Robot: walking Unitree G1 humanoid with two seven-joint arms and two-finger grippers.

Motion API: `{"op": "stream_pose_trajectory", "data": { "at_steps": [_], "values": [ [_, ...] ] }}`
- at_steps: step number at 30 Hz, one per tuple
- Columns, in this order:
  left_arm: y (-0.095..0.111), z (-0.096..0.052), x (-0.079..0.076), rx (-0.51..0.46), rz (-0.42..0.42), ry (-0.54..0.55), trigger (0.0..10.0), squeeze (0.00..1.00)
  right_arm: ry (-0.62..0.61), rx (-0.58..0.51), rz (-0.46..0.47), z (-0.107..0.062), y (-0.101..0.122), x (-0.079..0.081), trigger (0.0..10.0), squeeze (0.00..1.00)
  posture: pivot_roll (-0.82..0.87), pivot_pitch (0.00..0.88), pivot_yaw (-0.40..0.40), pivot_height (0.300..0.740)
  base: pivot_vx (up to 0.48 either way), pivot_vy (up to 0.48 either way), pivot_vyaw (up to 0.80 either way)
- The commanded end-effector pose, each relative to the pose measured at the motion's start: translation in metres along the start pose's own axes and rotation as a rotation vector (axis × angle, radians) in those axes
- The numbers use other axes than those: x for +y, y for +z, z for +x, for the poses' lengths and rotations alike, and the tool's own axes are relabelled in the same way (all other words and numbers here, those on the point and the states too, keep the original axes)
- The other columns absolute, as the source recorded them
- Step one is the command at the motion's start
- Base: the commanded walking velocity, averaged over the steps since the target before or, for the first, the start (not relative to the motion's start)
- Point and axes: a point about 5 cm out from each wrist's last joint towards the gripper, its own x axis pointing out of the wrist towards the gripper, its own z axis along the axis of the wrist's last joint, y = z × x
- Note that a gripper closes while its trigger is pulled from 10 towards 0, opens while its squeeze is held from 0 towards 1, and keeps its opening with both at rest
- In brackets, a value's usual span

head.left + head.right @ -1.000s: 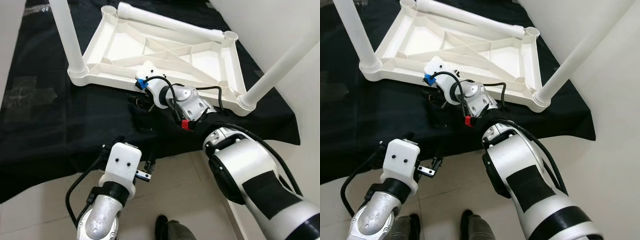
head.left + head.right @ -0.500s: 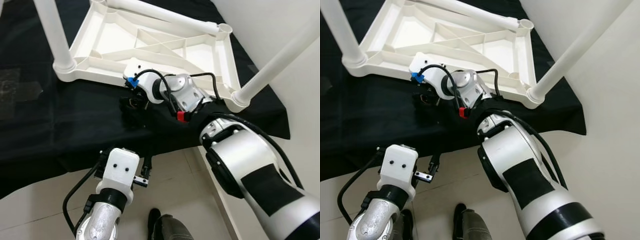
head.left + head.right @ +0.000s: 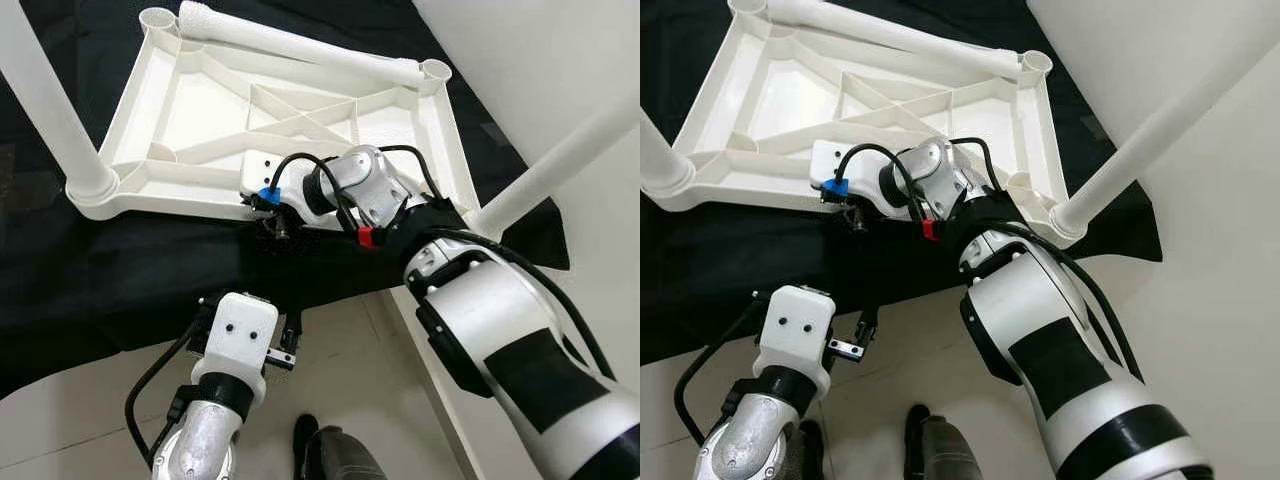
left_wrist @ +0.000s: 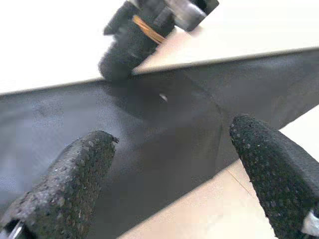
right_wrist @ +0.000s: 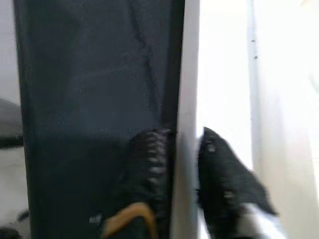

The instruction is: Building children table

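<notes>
The white children's table top lies upside down on a black cloth. One white leg stands in its near left corner, another leg in the near right corner. A third, loose leg lies along the far edge between two empty sockets. My right gripper is at the near rim; in the right wrist view the gripper is shut on that thin white rim, one finger on each side. My left gripper hangs open over the cloth's front edge, holding nothing.
Beige floor tiles run in front of the cloth. A white wall stands close on the right, beside the right leg. A dark foot shows at the bottom.
The table top has shifted and turned. My right gripper, already at the rim half a second ago, is still at the rim. The left arm has barely moved.
</notes>
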Motion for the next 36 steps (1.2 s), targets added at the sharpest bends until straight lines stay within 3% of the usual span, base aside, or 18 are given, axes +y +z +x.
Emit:
{"op": "stream_pose_trajectory", "data": {
  "at_steps": [1,5,6,7,10,11,14,15,19,22,24,25,27,31,36],
  "values": [
    [0.006,0.002,-0.009,-0.020,-0.058,-0.020,10.0,0.00,0.146,0.060,-0.018,0.011,-0.021,0.022,0.0,0.00,0.04,0.320,-0.221,0.740,0.000,0.000,0.00],
    [0.006,0.005,-0.007,-0.024,-0.050,-0.020,10.0,0.00,0.160,0.065,-0.071,0.010,-0.021,0.024,0.0,0.00,0.03,0.318,-0.219,0.740,0.000,0.000,0.00],
    [0.007,0.007,-0.005,-0.033,-0.047,-0.010,10.0,0.00,0.158,0.092,-0.200,0.007,-0.021,0.023,0.0,0.00,0.03,0.300,-0.214,0.740,0.000,0.000,0.00],
    [0.007,0.007,-0.005,-0.033,-0.047,-0.010,10.0,0.00,0.158,0.092,-0.200,0.007,-0.021,0.023,0.0,0.00,0.03,0.300,-0.214,0.740,0.000,0.000,0.00],
    [0.008,0.014,-0.001,-0.050,-0.038,0.003,10.0,0.00,0.180,0.153,-0.471,0.001,-0.023,0.025,0.0,0.00,0.03,0.283,-0.207,0.740,0.000,0.000,0.00],
    [0.008,0.014,-0.001,-0.050,-0.038,0.003,10.0,0.00,0.180,0.153,-0.471,0.001,-0.023,0.025,0.0,0.00,0.03,0.283,-0.207,0.740,0.000,0.000,0.00],
    [0.008,0.019,-0.001,-0.059,-0.030,-0.005,10.0,0.00,0.187,0.222,-0.622,-0.002,-0.027,0.026,0.0,0.00,0.02,0.272,-0.201,0.740,0.000,0.000,0.00],
    [0.008,0.019,-0.001,-0.059,-0.030,-0.005,10.0,0.00,0.187,0.222,-0.622,-0.002,-0.027,0.026,0.0,0.00,0.02,0.272,-0.201,0.740,0.000,0.000,0.00],
    [0.006,0.025,0.002,-0.067,-0.020,-0.005,10.0,0.00,0.205,0.299,-0.814,-0.010,-0.032,0.024,0.0,0.00,0.03,0.246,-0.189,0.740,0.000,0.000,0.00],
    [0.006,0.025,0.003,-0.067,-0.017,-0.005,10.0,0.00,0.204,0.310,-0.838,-0.011,-0.033,0.024,0.0,0.00,0.03,0.246,-0.189,0.740,0.000,0.000,0.00],
    [0.005,0.027,0.004,-0.071,-0.016,-0.003,10.0,0.00,0.150,0.416,-1.035,-0.013,-0.039,0.017,0.0,0.00,0.03,0.231,-0.186,0.740,0.000,0.000,0.00],
    [0.005,0.027,0.004,-0.071,-0.016,-0.003,10.0,0.00,0.150,0.416,-1.035,-0.013,-0.039,0.017,0.0,0.00,0.03,0.231,-0.186,0.740,0.000,0.000,0.00],
    [0.004,0.029,0.004,-0.075,-0.017,-0.003,10.0,0.00,0.088,0.521,-1.240,-0.020,-0.044,0.006,0.0,0.00,0.02,0.220,-0.180,0.740,0.000,0.000,0.00],
    [0.004,0.032,0.003,-0.083,-0.021,-0.009,10.0,0.00,0.067,0.608,-1.307,-0.033,-0.051,-0.004,0.0,0.00,0.03,0.209,-0.177,0.740,0.000,0.000,0.00],
    [0.004,0.034,0.003,-0.091,-0.018,-0.014,10.0,0.00,0.025,0.686,-1.309,-0.046,-0.061,-0.011,0.0,0.00,0.03,0.195,-0.175,0.740,0.000,0.000,0.00]
  ]
}}
